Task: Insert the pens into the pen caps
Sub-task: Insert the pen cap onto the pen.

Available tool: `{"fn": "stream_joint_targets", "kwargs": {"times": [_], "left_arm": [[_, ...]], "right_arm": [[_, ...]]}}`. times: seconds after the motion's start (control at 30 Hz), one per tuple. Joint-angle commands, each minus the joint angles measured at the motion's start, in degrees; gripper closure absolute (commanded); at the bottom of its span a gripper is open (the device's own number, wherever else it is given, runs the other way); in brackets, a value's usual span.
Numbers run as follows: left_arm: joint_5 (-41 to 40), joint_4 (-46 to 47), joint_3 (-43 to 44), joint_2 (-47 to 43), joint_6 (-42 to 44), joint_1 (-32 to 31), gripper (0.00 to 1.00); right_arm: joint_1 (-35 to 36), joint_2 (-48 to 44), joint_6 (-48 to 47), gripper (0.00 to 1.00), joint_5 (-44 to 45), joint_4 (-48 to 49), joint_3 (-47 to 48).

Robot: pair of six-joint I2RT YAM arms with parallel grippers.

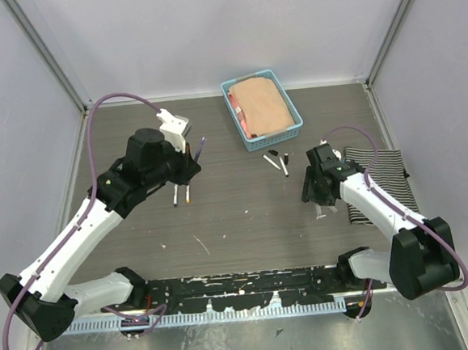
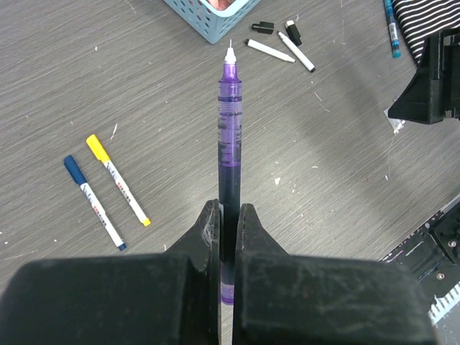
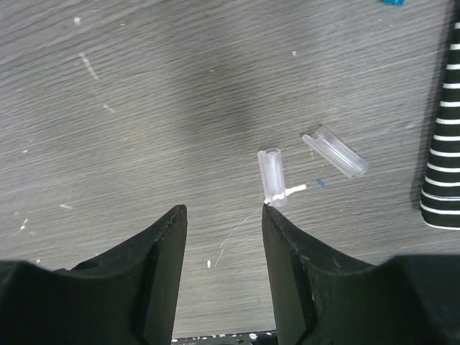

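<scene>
My left tool (image 2: 228,215) clamps the purple pen (image 2: 230,122) near its tail; it looks light and stiff. My right tool (image 3: 223,215) hangs open beside a tiny, likely slippery clear cap (image 3: 272,176) on the surface (image 3: 144,108); I'd pinch its midsection.

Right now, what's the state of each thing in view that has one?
left gripper: shut on purple pen
purple pen: uncapped, tip bare, held above the table
right gripper: open, empty
clear cap: loose on table, off any pen
second clear cap: loose, lying flat
blue-capped pen: capped, lying flat
yellow-capped pen: capped, lying flat
black cap: loose, on no pen
blue basket: holds a peach cloth
</scene>
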Motion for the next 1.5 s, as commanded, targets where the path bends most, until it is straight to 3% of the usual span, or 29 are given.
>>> {"fn": "stream_joint_targets", "kwargs": {"times": [0.0, 0.3, 0.87, 1.47], "left_arm": [[-1.03, 1.1, -0.79, -1.44, 0.78, 0.21, 1.0], [-1.07, 1.11, -0.85, -1.36, 0.81, 0.29, 1.0], [-0.96, 0.9, -0.95, -1.93, 0.69, 0.56, 1.0], [0.38, 1.07, -0.89, -1.75, 0.21, 1.07, 1.0]], "right_arm": [[-0.6, 1.7, 2.94, 0.48, 5.2, 3.06, -0.55], [-1.07, 4.33, 5.28, 0.48, 9.86, 7.99, -3.78], [-2.25, 7.89, 5.17, 0.49, 3.52, 9.74, -6.28], [-1.9, 7.66, 4.95, 0.79, 2.15, 9.63, -6.59]]}}
